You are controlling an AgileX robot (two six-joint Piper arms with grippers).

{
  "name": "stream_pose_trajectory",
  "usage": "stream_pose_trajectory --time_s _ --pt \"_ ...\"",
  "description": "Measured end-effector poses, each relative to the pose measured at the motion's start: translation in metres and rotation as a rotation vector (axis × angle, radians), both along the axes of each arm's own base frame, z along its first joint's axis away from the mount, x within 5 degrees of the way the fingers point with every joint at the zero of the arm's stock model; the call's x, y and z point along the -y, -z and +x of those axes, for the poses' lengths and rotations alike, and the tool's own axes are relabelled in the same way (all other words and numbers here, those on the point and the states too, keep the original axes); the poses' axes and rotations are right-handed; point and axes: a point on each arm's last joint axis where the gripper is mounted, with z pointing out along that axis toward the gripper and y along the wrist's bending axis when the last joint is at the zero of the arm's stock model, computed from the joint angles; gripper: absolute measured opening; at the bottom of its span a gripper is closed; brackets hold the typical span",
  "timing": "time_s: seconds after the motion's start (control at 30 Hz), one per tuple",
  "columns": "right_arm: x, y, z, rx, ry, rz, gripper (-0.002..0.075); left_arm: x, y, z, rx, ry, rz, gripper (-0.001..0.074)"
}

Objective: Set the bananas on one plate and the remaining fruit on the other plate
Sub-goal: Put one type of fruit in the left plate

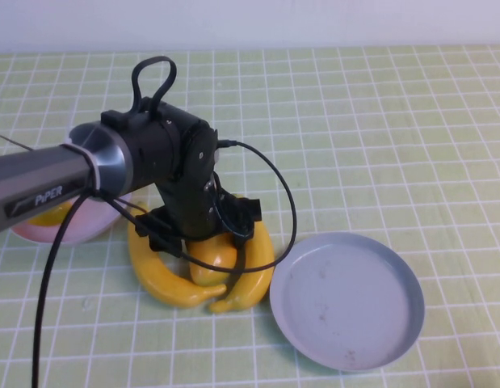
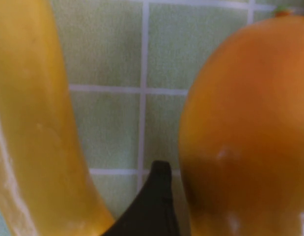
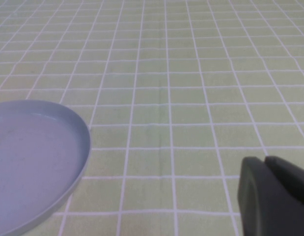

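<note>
the left gripper sits just left of centre in the high view, lowered over a cluster of fruit on the green checked tablecloth, its fingers spread wide and holding nothing. in the left wrist view one dark fingertip pokes into the gap between a banana and a plump orange-yellow mango. from above, that mango lies between two bananas, one curving along its left and one along its right. the grey-blue plate lies lower right, bare, its rim just beside the right banana. the pink plate at the left edge is mostly hidden by the arm; a yellow shape on it is possibly the second mango. the right gripper shows only in its wrist view's lower right corner, fingers closed together and empty, well to the right of the grey-blue plate
</note>
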Motion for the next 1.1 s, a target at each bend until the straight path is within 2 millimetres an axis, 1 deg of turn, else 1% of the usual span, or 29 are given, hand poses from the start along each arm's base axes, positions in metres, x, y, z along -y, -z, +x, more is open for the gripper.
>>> stream_pose_trajectory --time_s 0.2,0.27,0.33,0.67,0.77,0.9,0.97,1.0,1.1 --pt "0.0 0.0 0.0 0.0 0.0 0.0 -0.0017 0.001 0.008 0.003 -0.007 0.019 0.007 0.066" --pt "0.0 0.0 0.0 0.0 0.0 0.0 -0.0017 0.001 0.008 0.003 0.001 0.023 0.001 0.0618" --pt "0.0 0.0 0.0 0.0 0.0 0.0 -0.0017 0.002 0.008 0.004 0.007 0.031 -0.001 0.055" --pt "0.0 0.0 0.0 0.0 0.0 0.0 -0.0017 0.001 0.007 0.005 0.025 0.108 0.027 0.0548" --pt "0.0 0.0 0.0 0.0 0.0 0.0 -0.0017 -0.002 -0.007 0.003 0.019 0.129 0.055 0.0548" --pt "0.0 0.0 0.0 0.0 0.0 0.0 -0.0017 -0.016 -0.051 0.009 0.106 0.122 0.069 0.0548" --pt "0.0 0.0 0.0 0.0 0.0 0.0 -0.0017 -0.032 -0.072 0.016 0.137 0.074 0.066 0.0548" --pt "0.0 0.0 0.0 0.0 0.0 0.0 -0.0017 -0.043 -0.078 0.021 0.143 0.044 0.068 0.0548" --pt "0.0 0.0 0.0 0.0 0.0 0.0 -0.0017 -0.076 -0.082 0.036 0.149 -0.058 0.076 0.0548"
